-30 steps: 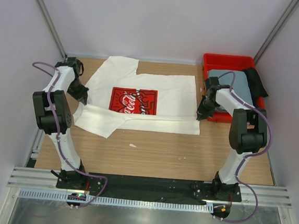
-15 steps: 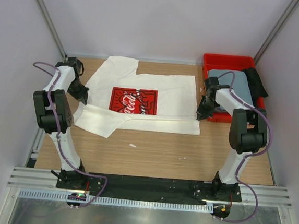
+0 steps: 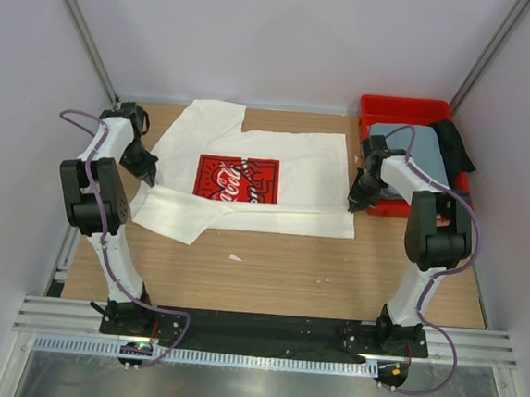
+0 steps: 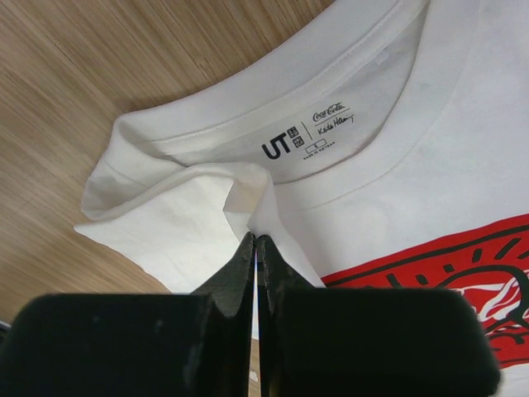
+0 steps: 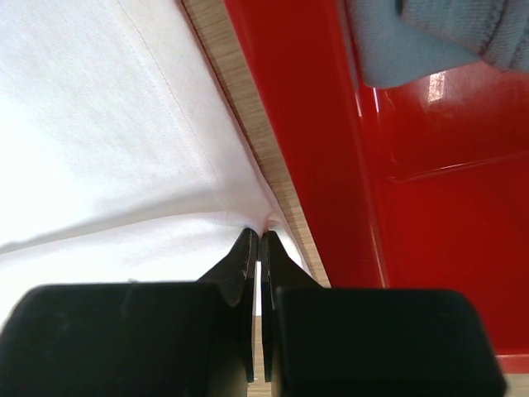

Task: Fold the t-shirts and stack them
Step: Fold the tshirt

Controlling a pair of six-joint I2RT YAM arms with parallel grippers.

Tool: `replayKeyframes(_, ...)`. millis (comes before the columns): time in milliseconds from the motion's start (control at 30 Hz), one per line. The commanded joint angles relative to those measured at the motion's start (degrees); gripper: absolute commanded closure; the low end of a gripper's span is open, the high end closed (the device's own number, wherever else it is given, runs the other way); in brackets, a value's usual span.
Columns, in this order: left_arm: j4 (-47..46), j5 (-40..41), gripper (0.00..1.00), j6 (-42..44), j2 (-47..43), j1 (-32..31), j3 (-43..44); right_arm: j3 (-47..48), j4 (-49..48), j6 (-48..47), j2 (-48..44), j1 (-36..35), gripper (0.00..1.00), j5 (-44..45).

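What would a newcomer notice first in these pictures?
A big white shirt with a red print lies partly folded across the middle of the table. The left gripper and the right gripper are each shut on an opposite edge of it. At the far right, a red bin holds a grey-blue shirt.

On table [image 3: 277,274], printed t-shirt [image 3: 248,183]; bin [image 3: 408,107] rightward, plain t-shirt [image 3: 436,153] inside

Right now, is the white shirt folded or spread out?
Partly folded: the white t-shirt lies on the table, its near side folded over part of the red print. Left tool and right tool pinch its edges.
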State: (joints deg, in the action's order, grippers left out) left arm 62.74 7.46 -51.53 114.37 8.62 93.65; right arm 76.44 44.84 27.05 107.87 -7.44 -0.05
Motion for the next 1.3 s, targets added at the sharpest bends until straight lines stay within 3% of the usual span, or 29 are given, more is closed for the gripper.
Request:
replayKeyframes(0, -0.86, 0.97, 1.00, 0.99, 0.33, -0.10, 2.07, 2.04, -0.19, -0.77, 0.93, 0.50, 0.96, 4.01)
replayKeyframes(867, -0.08, 2.12, 1.00, 1.34, 2.44, 0.08, 3.74, 6.44, -0.19, -1.21, 5.24, 0.41, 0.96, 7.44)
replayKeyframes(1000, 0.45, 3.08, 0.96, 1.52, 1.83, 0.17, 4.26, 8.27, 0.77, -1.47, 5.59, 0.41, 0.84, 7.00)
replayKeyframes(1033, 0.71, 3.52, 0.92, 1.69, 1.39, 0.08, 4.35, 9.06, 1.38, -1.56, 5.50, 0.41, 0.77, 6.39)
replayKeyframes(1067, 1.41, 4.83, 0.81, 1.87, -0.18, 0.08, 4.53, 9.77, 2.26, -1.73, 5.24, 0.41, 0.73, 6.12)
replayKeyframes(1200, 1.25, 6.60, 0.61, 2.92, -7.30, 0.08, 0.94, 12.24, 5.52, -2.52, 0.43, -0.64, 0.49, 6.12)
replayKeyframes(1267, 0.72, 5.99, 0.55, 3.89, -12.21, -0.01, -1.96, 11.02, 6.57, -3.31, -1.34, -1.43, 0.45, 5.33)
